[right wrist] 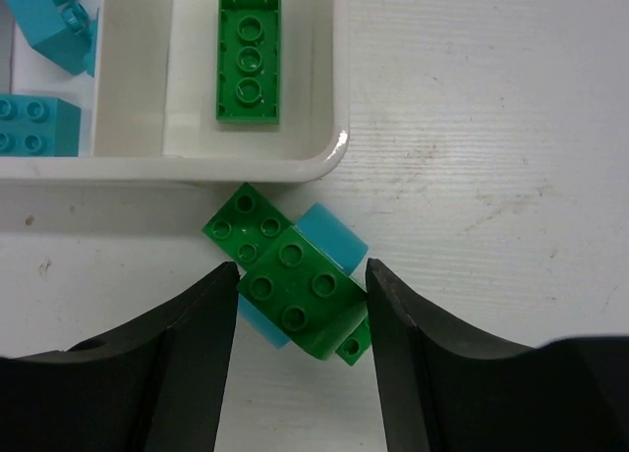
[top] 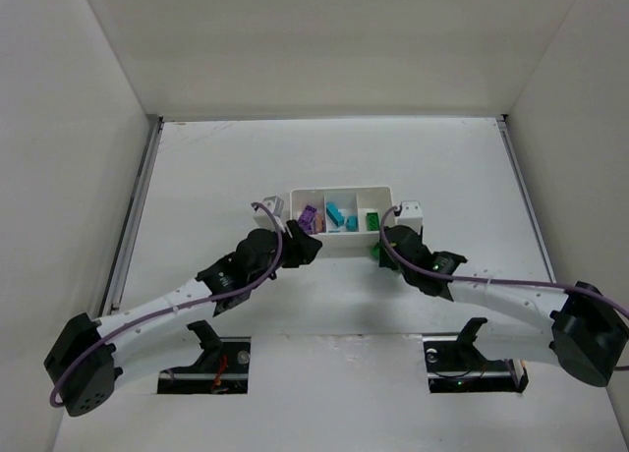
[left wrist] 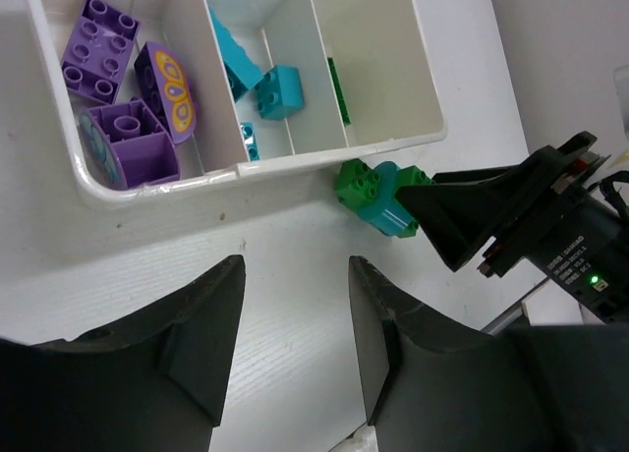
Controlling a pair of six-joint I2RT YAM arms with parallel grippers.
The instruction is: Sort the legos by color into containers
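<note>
The right gripper [right wrist: 301, 275] has its jaws drawn in on the stack [right wrist: 295, 290], one black finger [right wrist: 201, 344] against each side. The stack rests on the table just outside the tray [right wrist: 197, 169], by the near corner of its green end. It is a small cluster of studded bricks: a square green one on top, another green one skewed toward the tray, a cyan one showing underneath, and a sliver of green by the right-hand finger.

The left gripper [left wrist: 295, 275] is part open and holds nothing. It hovers above bare table on the near side of the tray's purple end.

The tray is white, rectangular and glossy, with rounded corners and three compartments side by side.
- Purple end: three pieces, namely a studded brick [left wrist: 98, 49], a dark oval one with a yellow pattern [left wrist: 169, 90], and a block with a pale blue round face [left wrist: 128, 142].
- Middle: at least two cyan bricks [left wrist: 278, 88]; a third cyan scrap near the wall is unclear.
- Far end: one long green brick [right wrist: 249, 59] with three studs in a row, lying flat.

The table [top: 216, 177] is white with a faint grain and a few dark specks near the tray. A rail [top: 133, 216] runs along each side edge. Plain white walls [top: 324, 39] close it in behind and on both sides.
</note>
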